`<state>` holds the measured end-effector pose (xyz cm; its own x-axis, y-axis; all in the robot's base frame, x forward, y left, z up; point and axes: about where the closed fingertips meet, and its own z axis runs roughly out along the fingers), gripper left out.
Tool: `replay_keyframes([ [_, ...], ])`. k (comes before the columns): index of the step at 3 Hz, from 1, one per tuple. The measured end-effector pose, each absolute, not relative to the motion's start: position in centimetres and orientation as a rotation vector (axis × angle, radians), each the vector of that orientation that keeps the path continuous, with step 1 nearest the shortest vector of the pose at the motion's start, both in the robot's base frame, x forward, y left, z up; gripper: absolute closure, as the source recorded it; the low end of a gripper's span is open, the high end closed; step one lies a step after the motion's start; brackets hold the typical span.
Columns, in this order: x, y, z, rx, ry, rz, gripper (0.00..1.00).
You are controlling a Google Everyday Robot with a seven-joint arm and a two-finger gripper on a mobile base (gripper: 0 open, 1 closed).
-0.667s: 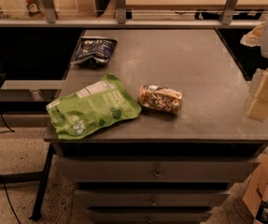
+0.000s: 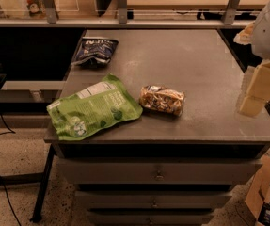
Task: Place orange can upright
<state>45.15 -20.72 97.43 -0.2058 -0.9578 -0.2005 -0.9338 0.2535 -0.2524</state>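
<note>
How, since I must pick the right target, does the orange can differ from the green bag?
The orange can is small and rounded; the green bag is large and flat. The can is gold with mottled print, the bag bright green. Both lie on the table, the can on its side. The gripper hangs at the table's right edge.

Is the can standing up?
No, the can lies on its side beside the green bag, with the gripper at the right edge of the table.
</note>
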Motion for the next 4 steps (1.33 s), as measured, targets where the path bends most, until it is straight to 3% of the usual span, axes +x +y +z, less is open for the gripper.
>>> replay_keyframes([
  [2, 54.0, -13.9, 94.2, -1.884, 2.112, 0.083, 0.00],
  [4, 56.6, -6.8, 90.5, -1.888, 2.070, 0.321, 0.00],
])
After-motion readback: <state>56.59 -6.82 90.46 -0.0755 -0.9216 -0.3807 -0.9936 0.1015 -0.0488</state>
